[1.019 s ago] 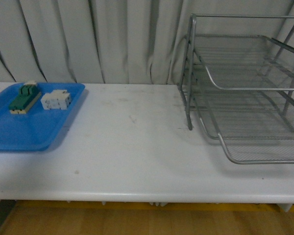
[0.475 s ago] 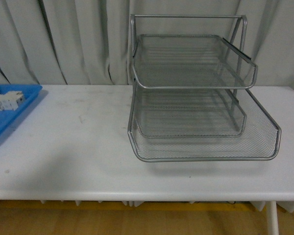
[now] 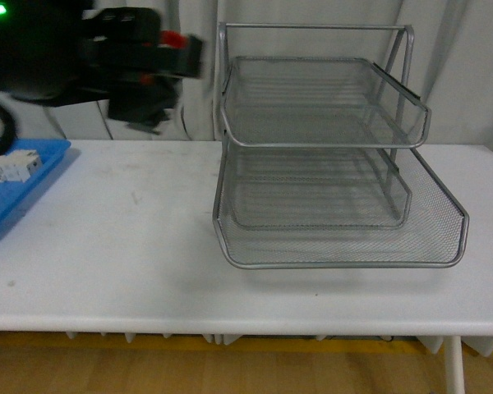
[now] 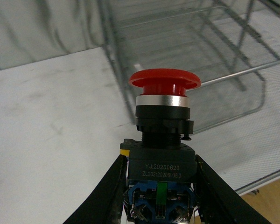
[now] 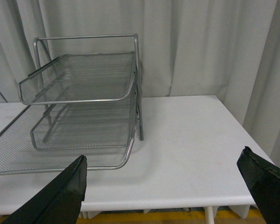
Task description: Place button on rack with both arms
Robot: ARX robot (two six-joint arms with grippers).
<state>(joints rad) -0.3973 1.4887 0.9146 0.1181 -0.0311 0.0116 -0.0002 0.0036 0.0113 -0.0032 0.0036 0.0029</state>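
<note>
The left fingers (image 4: 113,189) were clamped on the button (image 4: 162,140), held aloft over the nearer part of the surface (image 3: 148,238), just beside the top tier of the rack (image 3: 337,264). The right fingers (image 5: 60,196) gaped wide, empty. This looked like the carry step; next, the button needed moving over a tier and releasing.

The three tiers of the rack (image 3: 329,146) are seen open toward the front, with gaps between them; sides and back are bounded by its tubular frame. A broad bare stretch of tabletop (image 3: 123,246) is seen between the rack and the blue tray (image 3: 25,195). Above it, near the rack's upper left post, space is occupied by the left gripper (image 3: 152,70) holding the button (image 3: 174,39).
</note>
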